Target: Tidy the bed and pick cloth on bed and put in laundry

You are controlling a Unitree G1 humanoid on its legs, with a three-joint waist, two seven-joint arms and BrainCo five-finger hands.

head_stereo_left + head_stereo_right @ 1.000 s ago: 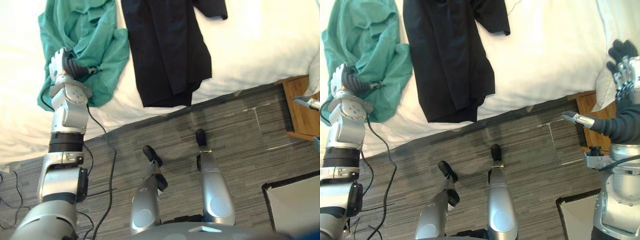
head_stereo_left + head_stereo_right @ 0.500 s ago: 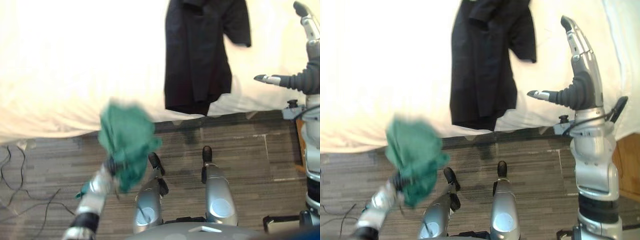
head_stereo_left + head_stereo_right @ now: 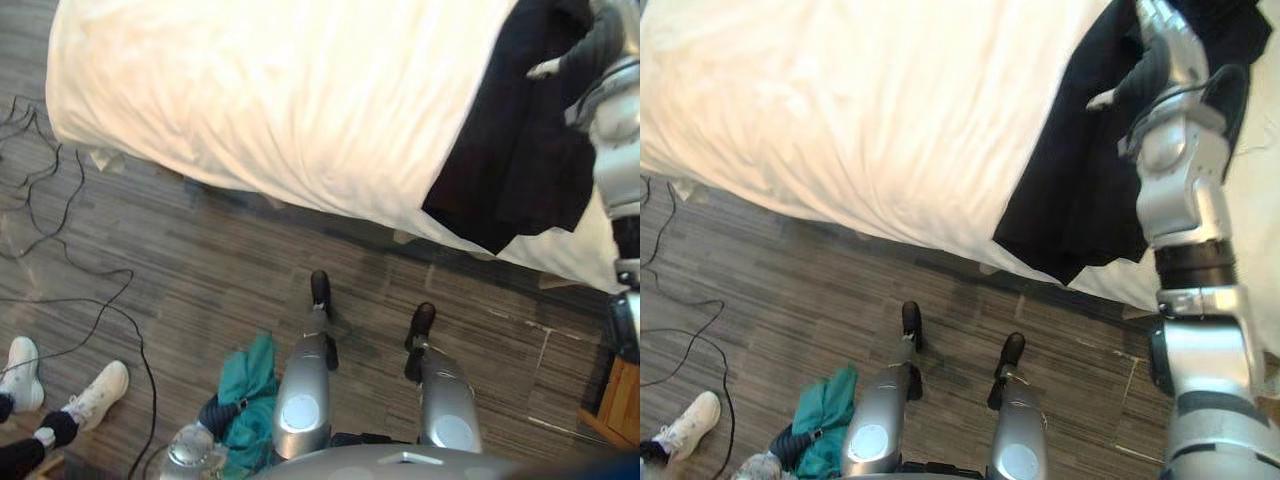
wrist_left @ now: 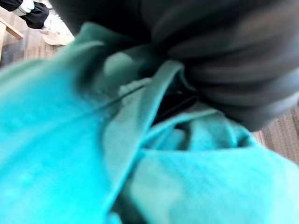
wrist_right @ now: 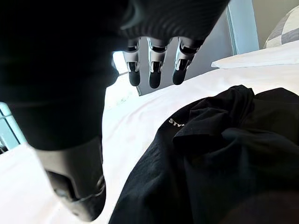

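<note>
a crumpled teal-green cloth (image 3: 252, 390) is seen off the bed, bunched at the robot's left hand (image 3: 215, 415), low down over the grey wood-look plank floor (image 3: 200, 270) and just beside the robot's left side. in the left wrist view the teal fabric is pressed close against the hand's dark ribbed cover and is folded over whatever lies past it, so it cannot be told whether the hand is closed round the cloth or merely wrapped by it.

the right hand (image 3: 1160, 50) is raised over the far right part of the bed. it is held wide open: the fingers (image 5: 154, 70) are kept straight and side by side, the thumb is stuck out to the side, and nothing is held. below and beyond it a black short-sleeved fabric garment (image 3: 510, 170) is spread on the bed, with its lower part draped over the near edge of the mattress. no contact between this hand and the garment can be made out.

the rest of the bed is covered by a rumpled white duvet (image 3: 280, 100). a person's pair of white shoes (image 3: 95, 392) is seen on the floor at the robot's left, well apart from the bed. a piece of brown wooden furniture (image 3: 615, 400) is seen at the robot's right, near the bed's edge.
</note>
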